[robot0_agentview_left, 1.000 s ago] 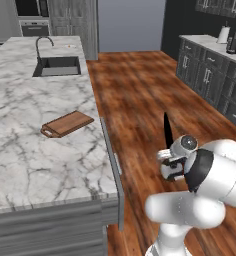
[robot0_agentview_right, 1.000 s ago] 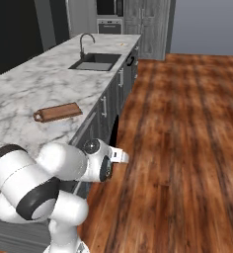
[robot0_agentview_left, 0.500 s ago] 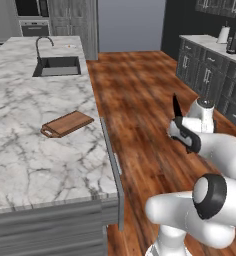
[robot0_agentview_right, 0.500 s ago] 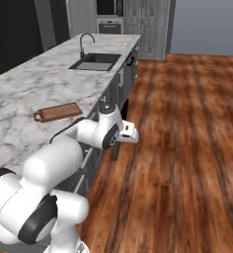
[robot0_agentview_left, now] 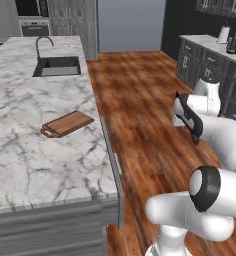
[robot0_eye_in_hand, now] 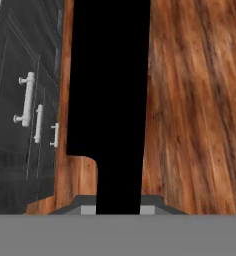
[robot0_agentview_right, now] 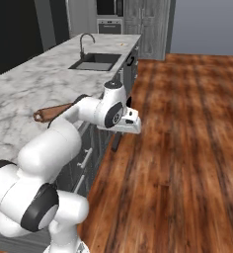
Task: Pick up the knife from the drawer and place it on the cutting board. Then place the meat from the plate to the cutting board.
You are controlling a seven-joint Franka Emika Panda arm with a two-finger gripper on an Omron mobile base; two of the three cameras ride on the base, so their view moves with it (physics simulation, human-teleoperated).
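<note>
Gripping the knife (robot0_eye_in_hand: 112, 100), the gripper (robot0_eye_in_hand: 118, 207) is holding its jaws nearly closed on the black handle, with the dark blade running straight out ahead of the fingertips over the wooden floor (robot0_eye_in_hand: 190, 100). In the left base view the gripper (robot0_agentview_left: 182, 107) is hanging above the floor with the knife (robot0_agentview_left: 191, 119) clamped in it. The cutting board (robot0_agentview_left: 67, 123) is lying well off to the gripper's left on the marble counter (robot0_agentview_left: 35, 160), apart from it. Dark cabinet doors (robot0_eye_in_hand: 25, 110) are standing to one side of the blade.

Matt black knife (robot0_eye_in_hand: 110, 100), brown wooden cutting board (robot0_agentview_left: 67, 123), veined marble counter (robot0_agentview_left: 35, 155)
</note>
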